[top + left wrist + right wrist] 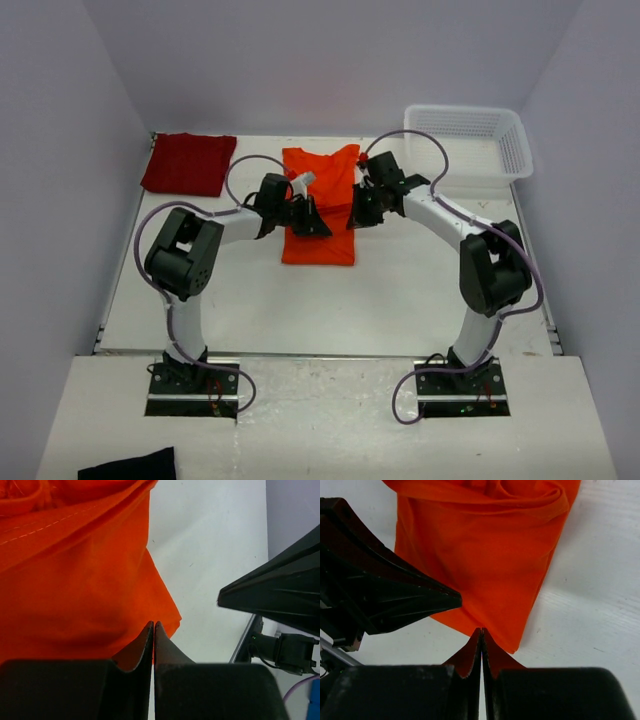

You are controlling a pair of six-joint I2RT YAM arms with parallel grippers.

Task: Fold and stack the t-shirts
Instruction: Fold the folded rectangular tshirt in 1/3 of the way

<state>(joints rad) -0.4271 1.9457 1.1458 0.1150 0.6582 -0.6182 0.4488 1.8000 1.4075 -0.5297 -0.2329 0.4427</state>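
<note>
The orange t-shirt [320, 190] lies at the table's middle, folded into a long narrow strip with its collar at the far end. The dark red t-shirt [188, 163] lies folded flat at the back left. My left gripper [318, 226] hangs over the strip's left side and my right gripper [357, 214] over its right side, the two facing each other. In the left wrist view the left gripper [153, 623] is shut above a corner of the orange t-shirt [75, 595]. In the right wrist view the right gripper [481, 630] is shut above the near edge of the orange t-shirt [480, 565]. Neither holds cloth.
A white mesh basket [465, 110] stands at the back right. A small black cloth [128, 466] lies on the near shelf at the bottom left. The left gripper's black body [380, 590] shows in the right wrist view, and the right one [280, 590] in the left wrist view.
</note>
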